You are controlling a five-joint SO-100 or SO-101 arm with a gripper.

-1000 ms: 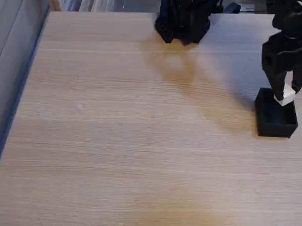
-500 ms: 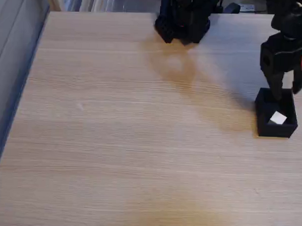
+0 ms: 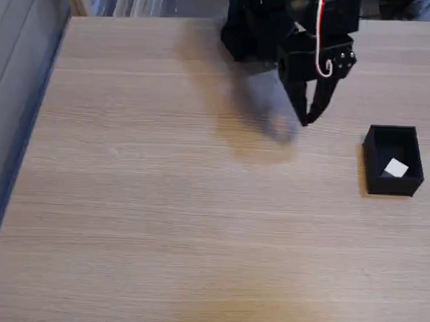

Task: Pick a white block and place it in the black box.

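White block [image 3: 395,168] sits inside the black box [image 3: 391,186] at right of the fixed view, well apart from the gripper [image 3: 310,119], which hangs up-left of it w/ nothing held, fingers seemingly near-together at tips, tho blur hides it.

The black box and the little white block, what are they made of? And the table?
The black box looks like matte plastic, with thin dull walls. The white block inside it has plain, shineless faces, maybe plastic or painted wood; I can't tell which. The table looks like pale wood or wood-look laminate, with long grain lines.
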